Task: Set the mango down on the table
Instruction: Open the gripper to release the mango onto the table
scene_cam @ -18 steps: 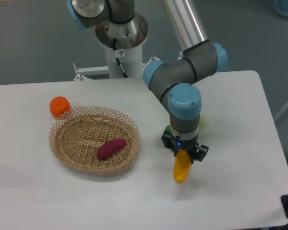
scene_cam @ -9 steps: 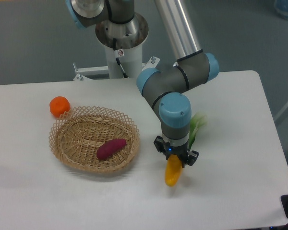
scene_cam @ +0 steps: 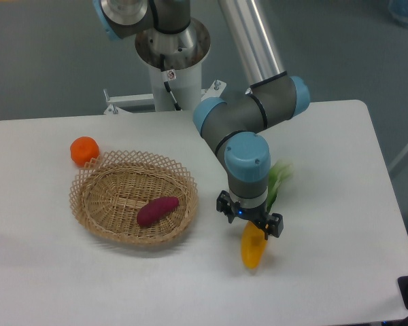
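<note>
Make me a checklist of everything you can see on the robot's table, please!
Surface: white table with rounded corners, bare on its right side.
Job's things: yellow-orange mango right of the basket, low at the tabletop, its top end at the gripper.
Clutter: wicker basket holding a purple sweet potato; an orange outside its rim at the far left; something leafy green behind the arm.
Gripper: gripper pointing down over the mango; the fingers are opening.
Cables: a black cable on the robot's base column.
Surroundings: grey floor; dark object at the lower right edge.
</note>
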Robot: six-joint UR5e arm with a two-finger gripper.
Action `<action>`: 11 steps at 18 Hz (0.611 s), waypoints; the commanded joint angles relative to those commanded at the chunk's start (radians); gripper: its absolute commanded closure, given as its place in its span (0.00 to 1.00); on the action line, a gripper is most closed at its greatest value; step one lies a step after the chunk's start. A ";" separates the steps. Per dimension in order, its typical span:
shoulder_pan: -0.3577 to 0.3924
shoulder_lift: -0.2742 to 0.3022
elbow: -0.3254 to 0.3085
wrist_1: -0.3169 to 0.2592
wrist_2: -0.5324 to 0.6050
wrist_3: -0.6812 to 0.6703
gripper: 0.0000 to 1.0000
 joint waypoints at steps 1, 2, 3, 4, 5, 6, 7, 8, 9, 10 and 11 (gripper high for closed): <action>0.003 0.006 0.006 -0.002 -0.002 0.005 0.00; 0.008 0.011 0.012 -0.003 -0.005 0.008 0.00; 0.009 0.014 0.018 -0.005 -0.006 0.011 0.00; 0.009 0.015 0.023 -0.008 -0.008 0.018 0.00; 0.011 0.015 0.034 -0.009 -0.014 0.029 0.00; 0.017 0.015 0.046 -0.011 -0.023 0.038 0.00; 0.026 0.015 0.058 -0.014 -0.034 0.047 0.00; 0.035 0.015 0.072 -0.023 -0.046 0.060 0.00; 0.041 0.015 0.086 -0.050 -0.049 0.072 0.00; 0.044 0.015 0.101 -0.092 -0.049 0.087 0.00; 0.046 0.015 0.123 -0.139 -0.048 0.104 0.00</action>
